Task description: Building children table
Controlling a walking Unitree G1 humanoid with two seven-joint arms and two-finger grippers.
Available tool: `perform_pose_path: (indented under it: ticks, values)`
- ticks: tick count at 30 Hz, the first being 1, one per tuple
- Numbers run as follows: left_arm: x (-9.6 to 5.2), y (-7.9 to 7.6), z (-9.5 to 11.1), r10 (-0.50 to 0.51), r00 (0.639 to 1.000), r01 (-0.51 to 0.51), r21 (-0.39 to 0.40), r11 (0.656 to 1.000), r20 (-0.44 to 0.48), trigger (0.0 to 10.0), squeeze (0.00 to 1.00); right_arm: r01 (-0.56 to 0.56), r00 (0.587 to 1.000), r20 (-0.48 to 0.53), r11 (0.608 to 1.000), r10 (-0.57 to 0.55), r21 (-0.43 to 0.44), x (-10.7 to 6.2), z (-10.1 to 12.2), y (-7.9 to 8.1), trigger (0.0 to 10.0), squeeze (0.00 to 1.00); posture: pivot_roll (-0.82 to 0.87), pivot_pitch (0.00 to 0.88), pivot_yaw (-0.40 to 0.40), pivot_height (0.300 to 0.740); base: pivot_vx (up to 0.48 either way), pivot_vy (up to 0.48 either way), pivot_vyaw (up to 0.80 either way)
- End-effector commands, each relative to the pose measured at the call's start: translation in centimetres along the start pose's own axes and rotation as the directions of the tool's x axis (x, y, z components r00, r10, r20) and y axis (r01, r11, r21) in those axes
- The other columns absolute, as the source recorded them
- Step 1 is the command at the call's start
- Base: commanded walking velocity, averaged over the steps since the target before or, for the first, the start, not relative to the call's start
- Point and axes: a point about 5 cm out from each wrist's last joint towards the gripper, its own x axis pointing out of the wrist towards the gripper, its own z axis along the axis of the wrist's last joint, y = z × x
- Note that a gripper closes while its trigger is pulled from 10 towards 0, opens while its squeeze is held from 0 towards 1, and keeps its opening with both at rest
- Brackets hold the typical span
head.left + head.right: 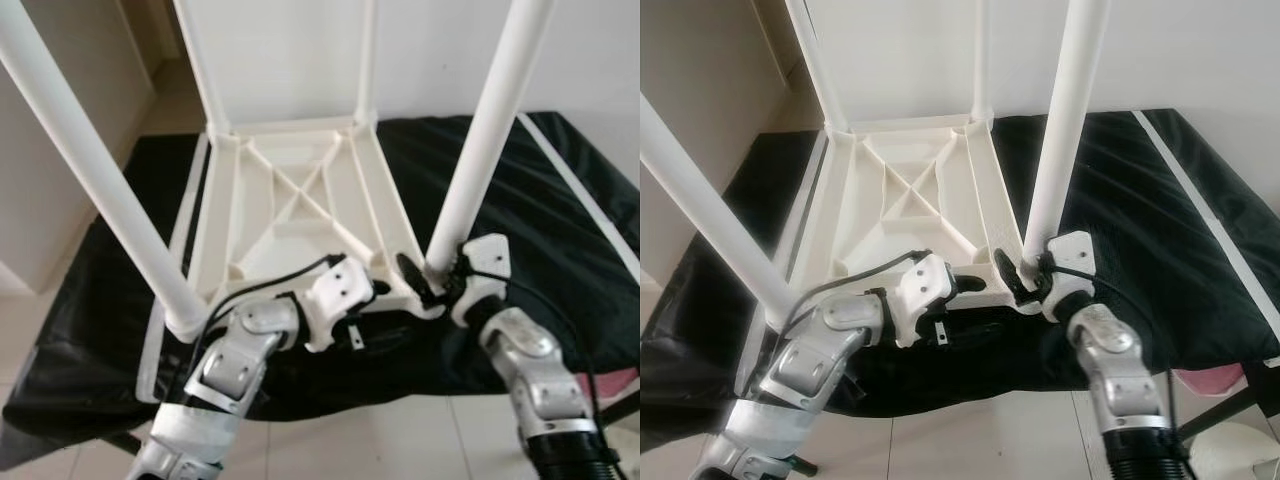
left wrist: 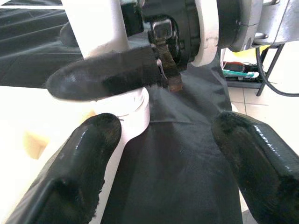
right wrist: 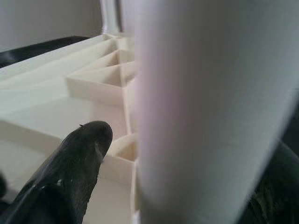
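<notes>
A desk draped in a black cloth carries the white plastic children's table, which lies upside down with its ribbed underside facing up and its far edge close to the pale wall. Four white legs stand up out of its corners: the two far legs rise by the wall, the near left leg slants up and out toward the robot's left, and the near right leg rises from the corner socket at the near right of the tabletop. The silver left arm reaches in low over the near edge of the tabletop, and its left gripper hangs above the black cloth just beside that corner socket, its two black fingers spread well apart with nothing between them. The right arm comes up from the robot's right, and the right gripper sits at the foot of the near right leg, one black finger on the tabletop side and the other on the far side, so the fingers are open around the leg just above its socket. Pale floor tiles show below the desk's near edge.
</notes>
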Motion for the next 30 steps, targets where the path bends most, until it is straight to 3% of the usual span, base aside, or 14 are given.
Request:
perform_pose_path:
  ticks: [1, 7, 13, 14, 15, 28, 29, 30]
  values:
    - [-0.1, 0.5, -0.1, 0.077, 0.997, -0.077, 0.005, 0.997, -0.008, 10.0, 0.00, -0.092, 0.996, -0.014, 0.996, 0.092, -0.017, 0.3, 0.0, -0.1, 10.0, 0.00, -0.08, 0.040, 0.021, 0.740, 0.000, 0.000, 0.00]
    - [-0.2, 0.5, -0.1, 0.081, 0.997, -0.081, 0.007, 0.997, -0.010, 10.0, 0.00, -0.220, 0.974, -0.078, 0.974, 0.215, -0.059, 1.0, -0.4, -0.9, 10.0, 0.00, -0.07, 0.036, 0.016, 0.740, 0.000, 0.000, 0.00]
    - [-0.5, 0.6, -0.1, 0.095, 0.995, -0.095, 0.008, 0.995, -0.013, 10.0, 0.00, -0.269, 0.959, -0.109, 0.960, 0.260, -0.082, 1.6, -0.5, -1.9, 10.0, 0.00, -0.05, 0.027, 0.004, 0.740, 0.000, 0.000, 0.00]
    - [-0.5, 0.7, -0.1, 0.099, 0.995, -0.099, 0.010, 0.995, -0.013, 10.0, 0.00, -0.283, 0.954, -0.121, 0.956, 0.273, -0.081, 1.7, -0.7, -2.1, 2.6, 0.00, -0.05, 0.026, 0.002, 0.740, 0.000, 0.000, 0.00]
    - [-0.6, 0.7, -0.1, 0.103, 0.995, -0.103, 0.008, 0.995, -0.012, 10.0, 0.00, -0.295, 0.950, -0.131, 0.952, 0.283, -0.081, 1.7, -0.9, -2.2, 0.0, 0.00, -0.04, 0.023, -0.004, 0.740, 0.000, 0.000, 0.00]
    - [-0.6, 0.6, -0.2, 0.107, 0.994, -0.106, 0.010, 0.994, -0.014, 10.0, 0.00, -0.328, 0.936, -0.151, 0.943, 0.317, -0.049, 0.8, -1.6, -2.4, 0.0, 0.00, -0.05, 0.013, -0.003, 0.740, 0.000, 0.000, 0.00]
    - [-0.6, 0.7, -0.2, 0.106, 0.994, -0.106, 0.011, 0.994, -0.014, 10.0, 0.00, -0.312, 0.941, -0.154, 0.949, 0.303, -0.040, 0.6, -1.7, -2.5, 10.0, 0.00, -0.05, 0.012, 0.001, 0.740, 0.000, 0.000, 0.00]
    - [-0.7, 0.7, -0.2, 0.105, 0.994, -0.105, 0.011, 0.994, -0.016, 10.0, 0.00, -0.292, 0.947, -0.147, 0.956, 0.285, -0.024, 0.5, -1.7, -2.7, 10.0, 0.00, -0.05, 0.011, 0.003, 0.740, 0.000, 0.000, 0.00]
